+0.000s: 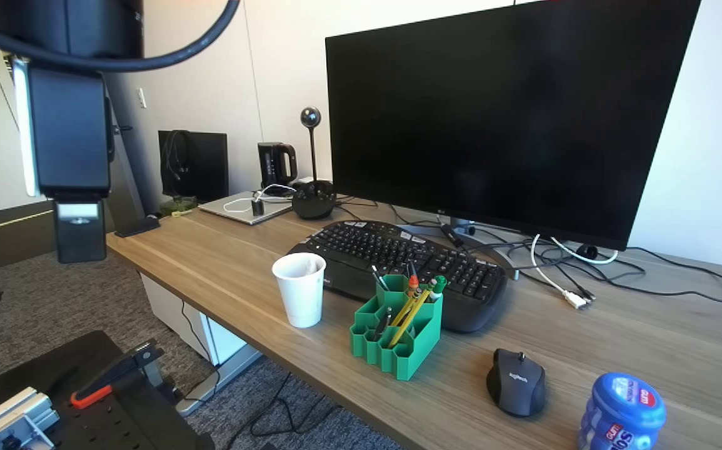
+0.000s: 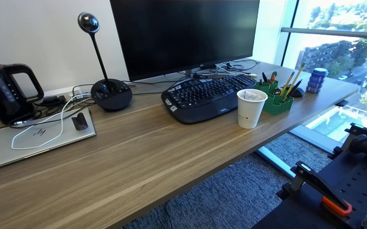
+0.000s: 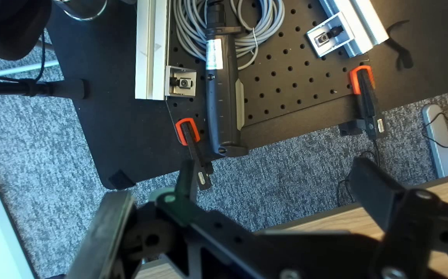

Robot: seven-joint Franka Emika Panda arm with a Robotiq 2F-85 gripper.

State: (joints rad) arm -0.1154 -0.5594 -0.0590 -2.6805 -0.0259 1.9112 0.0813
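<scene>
Your black two-fingered pincer (image 3: 273, 170), spread wide and empty, hangs beyond the front edge of the brown wood-grain desk (image 1: 229, 256); upright white paper cup (image 1: 301, 294) well apart, just inside that edge.

In an exterior view, the mouse (image 1: 517, 387) at lower right read "logitech", the blue jar (image 1: 623, 409) in the bottom right corner "GUM", and the monitor (image 1: 492, 119) at upper right bore "LG".

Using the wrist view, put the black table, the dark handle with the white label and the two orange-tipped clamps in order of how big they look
1. Black table
2. Dark handle
3. Clamp at picture left and clamp at picture right: about alike, so unranked
</scene>
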